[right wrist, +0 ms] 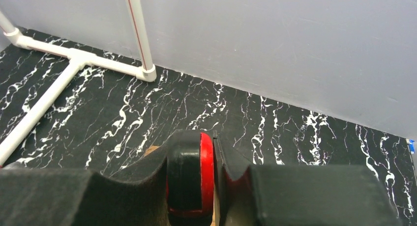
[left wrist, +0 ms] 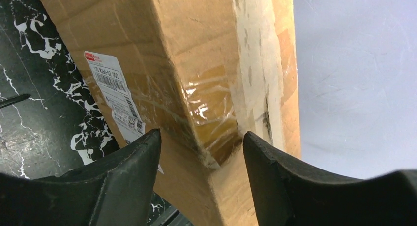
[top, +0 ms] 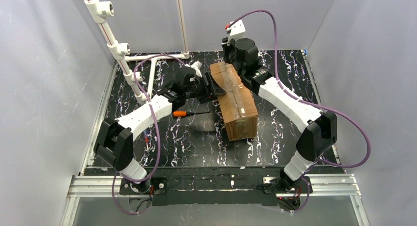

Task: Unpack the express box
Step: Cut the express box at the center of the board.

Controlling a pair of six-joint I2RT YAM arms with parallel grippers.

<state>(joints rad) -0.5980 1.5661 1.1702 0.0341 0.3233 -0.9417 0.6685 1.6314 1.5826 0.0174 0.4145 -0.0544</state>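
Left wrist | left pincer [left wrist: 201,136] parted astride taped corrugated express box [left wrist: 196,49] edge | right pincer [right wrist: 194,155] clamps rounded black-red tool [right wrist: 189,186]

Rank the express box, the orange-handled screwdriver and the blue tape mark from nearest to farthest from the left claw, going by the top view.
From the left claw:
1. express box: right at the claw's tips, on its right side.
2. orange-handled screwdriver: lying on the table, toward the near left of the claw.
3. blue tape mark: at the table's far right corner, beyond the box.
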